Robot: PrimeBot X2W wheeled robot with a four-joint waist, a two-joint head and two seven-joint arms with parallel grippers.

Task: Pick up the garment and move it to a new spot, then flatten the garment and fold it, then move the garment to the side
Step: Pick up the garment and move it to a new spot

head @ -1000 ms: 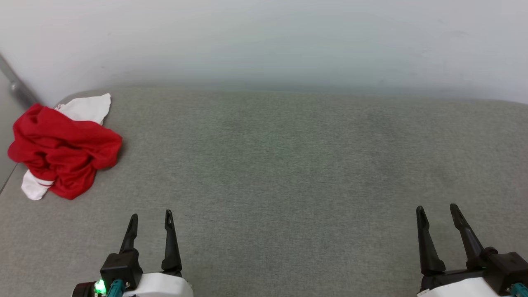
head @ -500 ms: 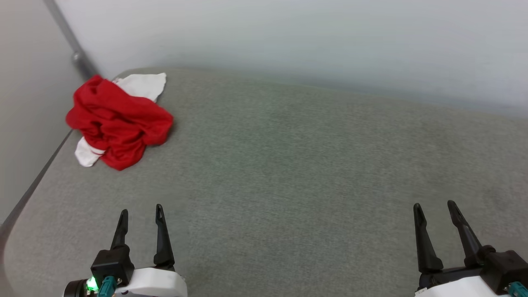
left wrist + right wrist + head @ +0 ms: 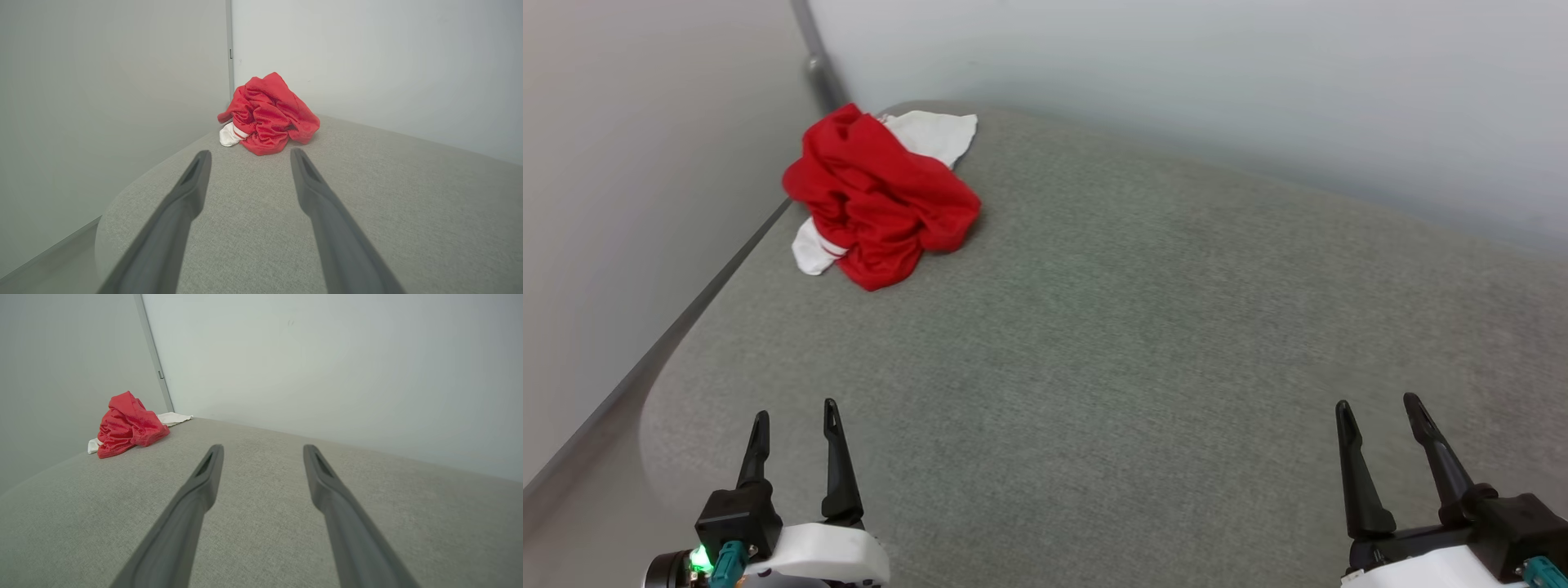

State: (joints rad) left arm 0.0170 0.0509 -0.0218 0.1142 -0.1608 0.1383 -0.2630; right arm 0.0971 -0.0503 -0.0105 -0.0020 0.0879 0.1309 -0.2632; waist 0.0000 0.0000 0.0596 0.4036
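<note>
- Head: garment (image 3: 882, 196) lies crumpled, a red heap w/ white bits, at far-left corner of grey table (image 3: 1135, 327), by the wall (image 3: 1176, 65). Left jaws and right jaws both open, empty, well apart from it.
- L wrist: garment (image 3: 269, 114) straight ahead, beyond open jaws.
- R wrist: garment (image 3: 128, 424) far off to the left; jaws open, nothing btwn.

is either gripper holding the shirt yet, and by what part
Nothing is held. The left gripper and right gripper are both open, apart from the crumpled garment in the far corner.

Red-and-white garment (image 3: 880, 198) lies crumpled; far corner.
</note>
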